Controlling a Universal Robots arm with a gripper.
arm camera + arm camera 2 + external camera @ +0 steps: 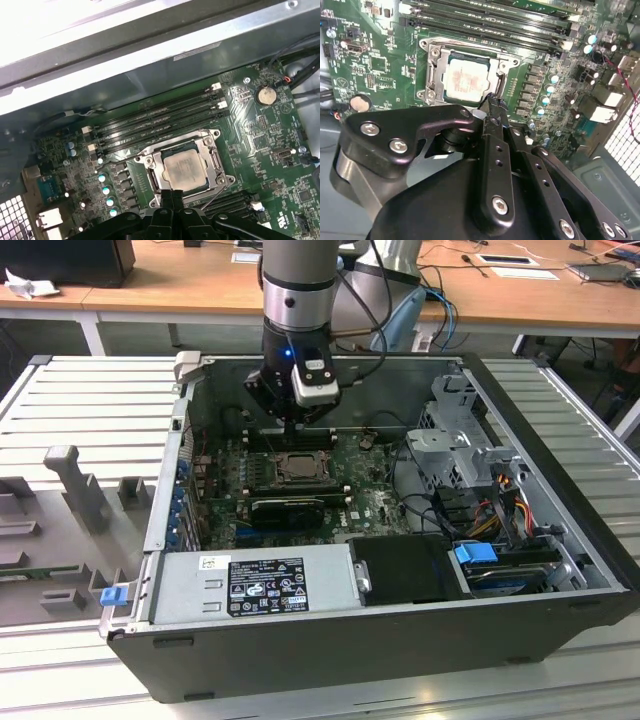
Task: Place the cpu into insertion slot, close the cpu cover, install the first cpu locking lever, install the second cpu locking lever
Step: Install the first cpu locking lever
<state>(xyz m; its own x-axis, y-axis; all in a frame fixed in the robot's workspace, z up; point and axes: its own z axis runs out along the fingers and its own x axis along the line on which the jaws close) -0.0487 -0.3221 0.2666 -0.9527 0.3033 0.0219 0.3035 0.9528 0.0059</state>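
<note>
We see the open case [380, 625] holding the green board [380, 505]. Our hand [492, 102], fingers pressed narrow together, hangs at the edge of the slot [272, 470]. The cover [216, 160] lies flat there, framing the cpu [184, 170] seated inside.

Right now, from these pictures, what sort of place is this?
Probably a robotics lab or workshop: an open computer case lies on a slatted metal table under a robot arm, with wooden desks behind.

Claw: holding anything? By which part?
Nothing visibly held. The claw is shut, poised at the edge of the insertion slot; the cpu sits in it.
</note>
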